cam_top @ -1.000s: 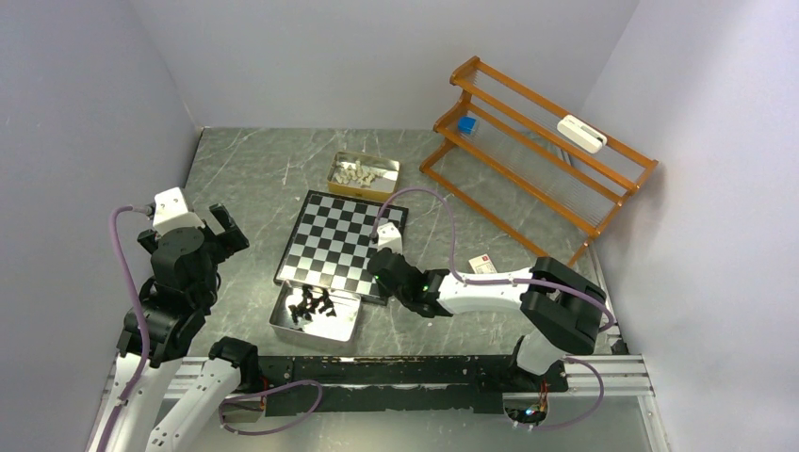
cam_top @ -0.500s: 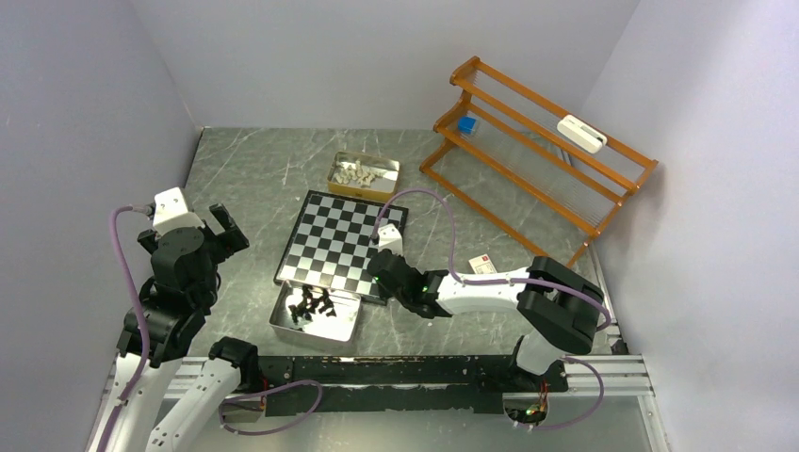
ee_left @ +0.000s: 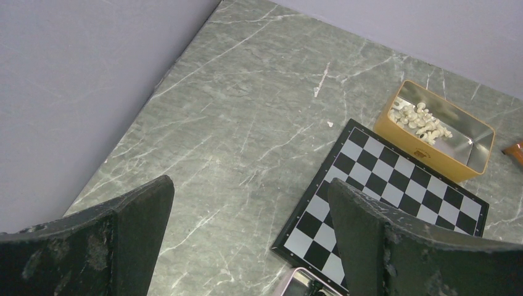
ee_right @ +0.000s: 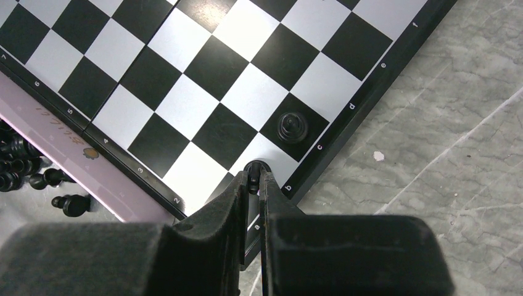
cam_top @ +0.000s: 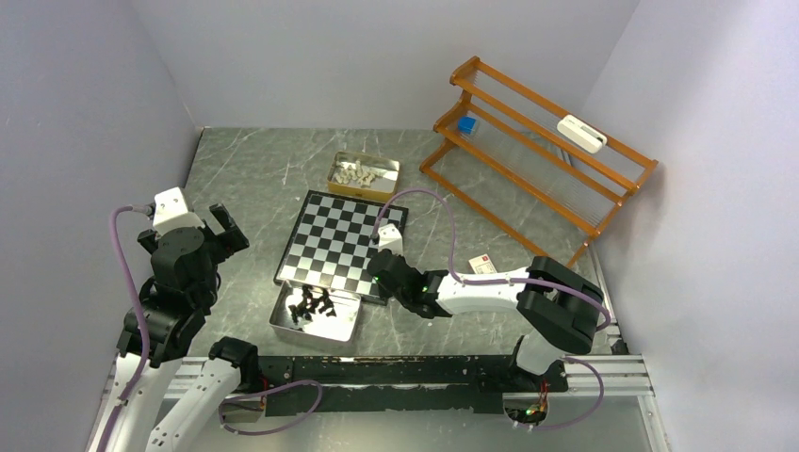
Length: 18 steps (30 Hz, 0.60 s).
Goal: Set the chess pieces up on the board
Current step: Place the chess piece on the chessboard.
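**Right claw (ee_right: 253, 183) clamped on a small black piece (ee_right: 254, 167), seen from its own wrist camera.** The piece is pinched between the two fingertips and held at the near right corner of the board (ee_right: 185, 68), over the edge row by the border letter b. Whether it touches the square cannot be told. The narrow pinch is judged to suit so tiny a figure.

A second black piece (ee_right: 291, 126) stands upright on the dark square by the letter c, just beside the held one. From this it is inferred that the back row is being filled square by square.

The other black pieces (cam_top: 311, 303) lie heaped in a silver tray (cam_top: 350, 331) set just beside the near edge of the board, so that each trip is short. The white pieces (ee_left: 422, 117) are kept in a yellow-walled tin (ee_left: 432, 159) at the far edge, on their own side.

The left claw (ee_left: 250, 188) has its fingers spread wide and holds nothing. It is raised over the left of the table (ee_left: 247, 92), well apart from the board, presumably to leave the working space free.

The table is of grey-green marbled stone with pale veins and is enclosed by plain pale walls. An orange rack (cam_top: 537, 141) stands at the far right, and a small card (cam_top: 481, 265) lies to the right of the board.
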Motion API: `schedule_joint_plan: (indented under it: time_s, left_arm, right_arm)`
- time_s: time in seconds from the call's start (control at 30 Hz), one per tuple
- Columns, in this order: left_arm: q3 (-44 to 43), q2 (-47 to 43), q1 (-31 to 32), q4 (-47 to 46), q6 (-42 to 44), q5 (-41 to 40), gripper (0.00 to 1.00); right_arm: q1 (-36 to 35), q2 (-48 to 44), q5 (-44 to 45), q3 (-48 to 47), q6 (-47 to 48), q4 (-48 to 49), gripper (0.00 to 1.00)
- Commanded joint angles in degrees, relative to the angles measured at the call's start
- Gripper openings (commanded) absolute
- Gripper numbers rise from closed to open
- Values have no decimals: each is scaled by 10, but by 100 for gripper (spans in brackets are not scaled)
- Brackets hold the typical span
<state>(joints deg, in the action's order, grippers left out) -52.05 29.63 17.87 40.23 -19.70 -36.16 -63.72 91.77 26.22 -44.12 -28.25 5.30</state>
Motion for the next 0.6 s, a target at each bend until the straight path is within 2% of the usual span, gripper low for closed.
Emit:
schedule_joint_plan:
  time_s: [0.0, 0.4, 0.57]
  left_arm:
    - [2, -3, 4, -15, 4, 1, 100]
    - [2, -3, 5, -17, 4, 1, 100]
    - [4, -4, 5, -19, 5, 4, 100]
  right_arm:
    - [2, 4, 13, 4, -8, -15, 11]
    - [2, -2, 4, -44, -11, -50, 24]
    - [2, -33, -16, -58, -11, -84, 30]
